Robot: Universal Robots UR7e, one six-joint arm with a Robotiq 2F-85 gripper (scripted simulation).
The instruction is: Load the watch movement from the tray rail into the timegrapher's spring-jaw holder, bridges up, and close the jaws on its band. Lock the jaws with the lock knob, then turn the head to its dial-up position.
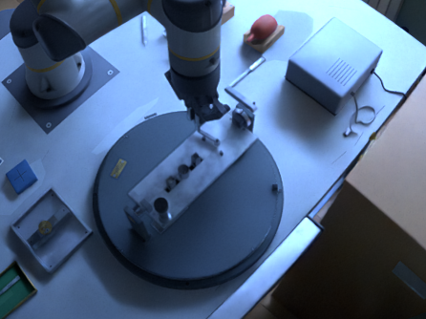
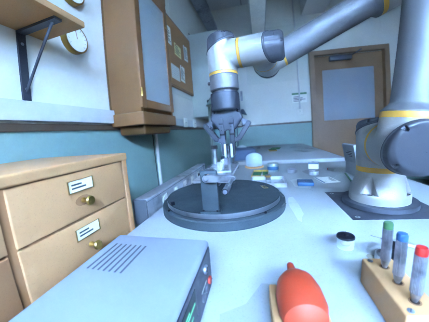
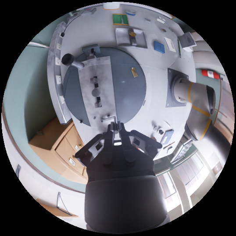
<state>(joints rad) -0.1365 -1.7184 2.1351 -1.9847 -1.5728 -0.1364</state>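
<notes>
The small handle [image 1: 210, 136] [image 3: 108, 117] on the near end of the timegrapher head [image 1: 193, 169] [image 3: 96, 88] is clamped in my gripper [image 1: 206, 119] [image 2: 227, 149] [image 3: 115, 126], which is closed on it. The head is a pale plate lying flat on its post over the round dark base [image 1: 188, 200] [image 2: 224, 204]. Its spring-jaw holder [image 1: 184, 171] [image 3: 96, 92] sits empty at the plate's middle. The lock knob [image 1: 161, 205] [image 3: 67, 59] sticks out at the far end. The watch movement [image 1: 45, 225] [image 3: 132, 34] rests on the tray rail [image 1: 50, 229] [image 3: 131, 37], away from the head.
A grey instrument box [image 1: 333, 64] [image 2: 117, 277] stands on the bench. A red blower [image 1: 262, 28] [image 2: 299, 296], a screwdriver block [image 2: 398, 273], a blue pad [image 1: 21, 175] and a drawer cabinet [image 2: 59, 208] surround the base. The arm's base [image 1: 50, 71] [image 2: 384, 187] is bolted nearby.
</notes>
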